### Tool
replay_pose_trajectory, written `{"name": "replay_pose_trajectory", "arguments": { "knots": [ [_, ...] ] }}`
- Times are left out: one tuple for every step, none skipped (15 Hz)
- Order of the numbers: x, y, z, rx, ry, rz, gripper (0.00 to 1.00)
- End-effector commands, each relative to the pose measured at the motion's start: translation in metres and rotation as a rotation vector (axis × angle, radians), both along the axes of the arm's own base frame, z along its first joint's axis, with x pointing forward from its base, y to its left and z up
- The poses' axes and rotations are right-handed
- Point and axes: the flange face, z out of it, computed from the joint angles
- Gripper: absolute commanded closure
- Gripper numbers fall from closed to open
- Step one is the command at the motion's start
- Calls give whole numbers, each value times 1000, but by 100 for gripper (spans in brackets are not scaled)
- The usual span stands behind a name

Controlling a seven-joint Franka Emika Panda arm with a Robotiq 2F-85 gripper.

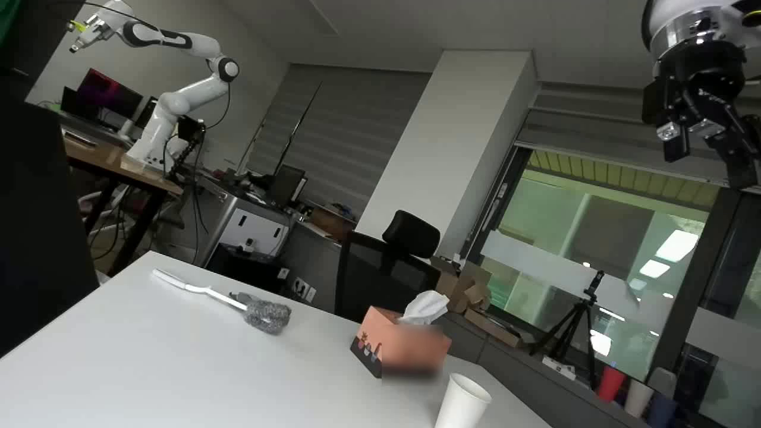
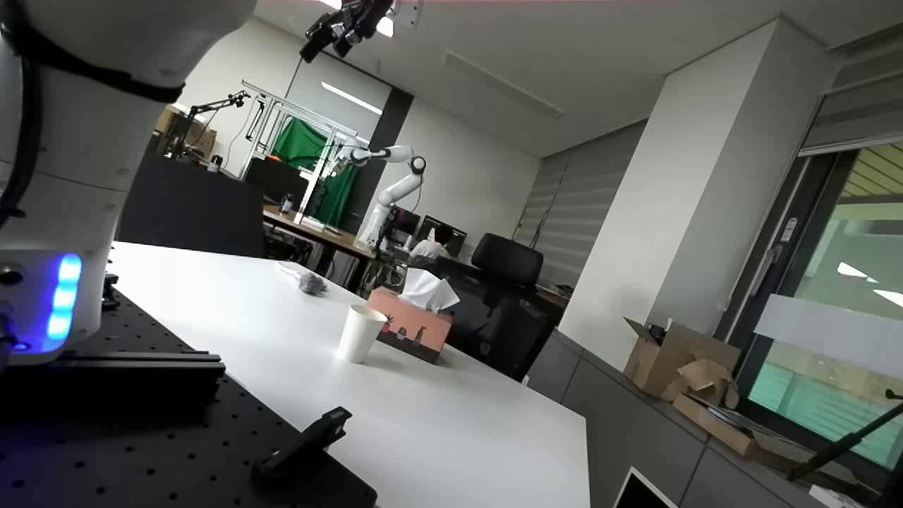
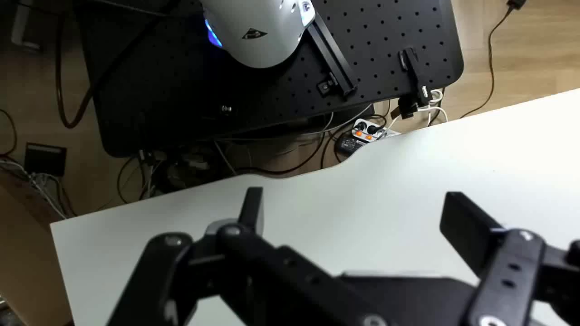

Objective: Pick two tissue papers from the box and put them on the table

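The salmon box (image 1: 399,351) with a dark base stands on the white table (image 1: 208,368), near its far edge; the box (image 2: 405,319) and table (image 2: 487,437) show in both exterior views. A white tissue paper (image 1: 425,308) sticks up from its top slot, also seen in an exterior view (image 2: 427,290). Other tissues inside are hidden. My gripper (image 1: 710,157) is high above the table, well apart from the box; it also hangs at the top of an exterior view (image 2: 326,49). In the wrist view the gripper (image 3: 353,199) is open and empty over bare table (image 3: 408,176); no box shows there.
A white cup (image 1: 464,401) stands close to the box, also in an exterior view (image 2: 361,333). A grey duster with a white handle (image 1: 267,315) lies on the table. A black clamp (image 2: 307,443) sits on the perforated base plate (image 2: 155,451). An office chair (image 1: 386,273) stands behind the table.
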Motion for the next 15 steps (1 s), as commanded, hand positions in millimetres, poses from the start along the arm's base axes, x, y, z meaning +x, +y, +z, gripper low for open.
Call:
{"name": "replay_pose_trajectory", "arguments": {
  "knots": [
    [0, 0, 1, 0, -1, 0, 0],
    [0, 0, 1, 0, -2, 0, 0],
    [0, 0, 1, 0, -3, 0, 0],
    [0, 0, 1, 0, -3, 1, 0],
    [0, 0, 1, 0, -3, 1, 0],
    [0, 0, 1, 0, -3, 1, 0],
    [0, 0, 1, 0, -3, 1, 0],
    [0, 0, 1, 0, -3, 1, 0],
    [0, 0, 1, 0, -3, 1, 0],
    [8, -6, 2, -25, -42, -14, 0],
    [15, -12, 3, -39, -79, -28, 0],
    [28, -22, 4, -42, -124, -51, 0],
    [39, -32, 5, -50, -162, -73, 0],
    [54, -46, 4, -49, -195, -99, 0],
    [68, -60, 1, -51, -224, -127, 0]
  ]
}}
